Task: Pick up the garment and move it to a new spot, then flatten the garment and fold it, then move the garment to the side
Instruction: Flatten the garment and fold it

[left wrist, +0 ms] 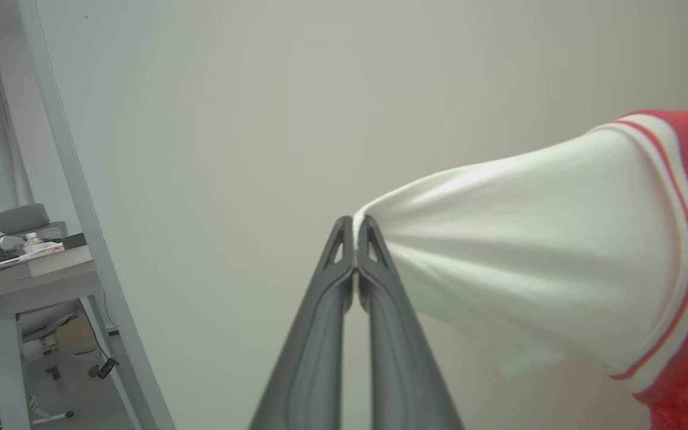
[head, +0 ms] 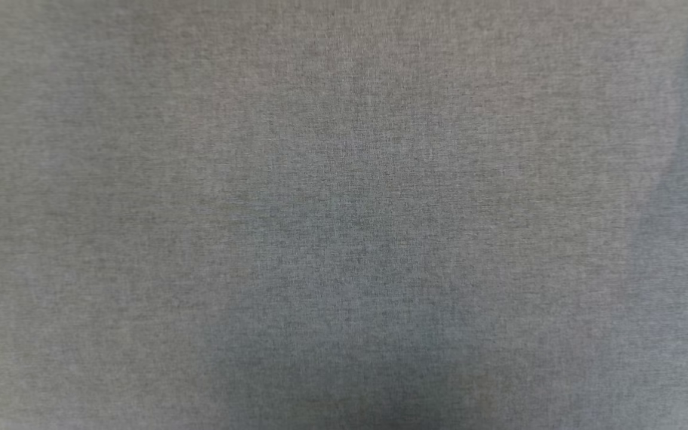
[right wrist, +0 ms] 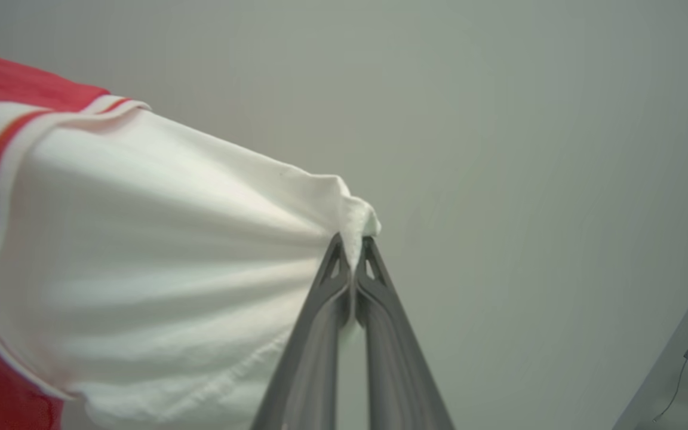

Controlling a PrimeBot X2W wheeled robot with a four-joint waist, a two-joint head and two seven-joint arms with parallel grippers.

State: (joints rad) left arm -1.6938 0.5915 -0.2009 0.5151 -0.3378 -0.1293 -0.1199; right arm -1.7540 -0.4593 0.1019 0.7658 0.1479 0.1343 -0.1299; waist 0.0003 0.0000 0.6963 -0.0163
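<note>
Sleeves pinched, garment (left wrist: 529,269) held between both grippers

Left gripper (left wrist: 355,226) was clamped shut on the edge of one white sleeve, and right gripper (right wrist: 353,243) was clamped on the other. Each sleeve pulled taut toward the red body. Behind stood a pale wall (left wrist: 260,119), with a desk (left wrist: 33,269) farther off. The head view was blurred grey weave (head: 344,215), possibly a table covering

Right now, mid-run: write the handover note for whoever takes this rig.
Left end effector: shut on the tip of one white sleeve of the garment.
Right end effector: shut on the tip of the other white sleeve.
Position: sleeves pulled taut, shirt held up in front of a pale wall.
Head view: grey cloth surface, blurred.
Done: pickup.
Left: lay it at the new spot, flatten, fold, move aside.
</note>
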